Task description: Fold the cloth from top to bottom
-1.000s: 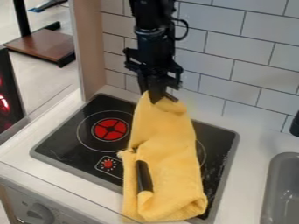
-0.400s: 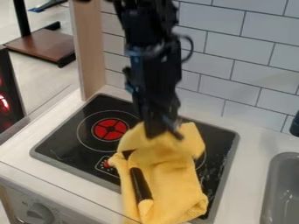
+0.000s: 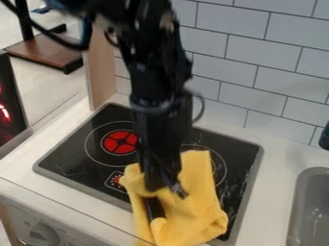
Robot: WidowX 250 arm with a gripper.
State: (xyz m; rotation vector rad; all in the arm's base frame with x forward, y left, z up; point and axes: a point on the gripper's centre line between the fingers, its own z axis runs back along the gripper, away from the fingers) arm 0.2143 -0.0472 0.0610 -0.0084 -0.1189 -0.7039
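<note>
The gripper [image 3: 166,190] hangs low over the front half of the stove, its lower end against the yellow cloth [image 3: 196,204]. Whether its fingers are closed on the cloth is hard to tell. The cloth lies bunched on the front right of the black cooktop, one part folded over toward the gripper and its lower end reaching the front edge. A black handle-like object [image 3: 154,209] pokes out between the folds just below the gripper. The arm covers part of the cloth's upper left.
The black cooktop [image 3: 77,153] has a red burner mark [image 3: 120,142] left of the arm. A grey sink [image 3: 311,206] is set into the counter [image 3: 276,168] at the right. The tiled wall [image 3: 257,72] stands behind, with a wooden post [image 3: 103,72] at the back left.
The gripper has come down and toward the front, and the cloth's top part has moved with it over the lower part. More of the cooktop's back shows.
</note>
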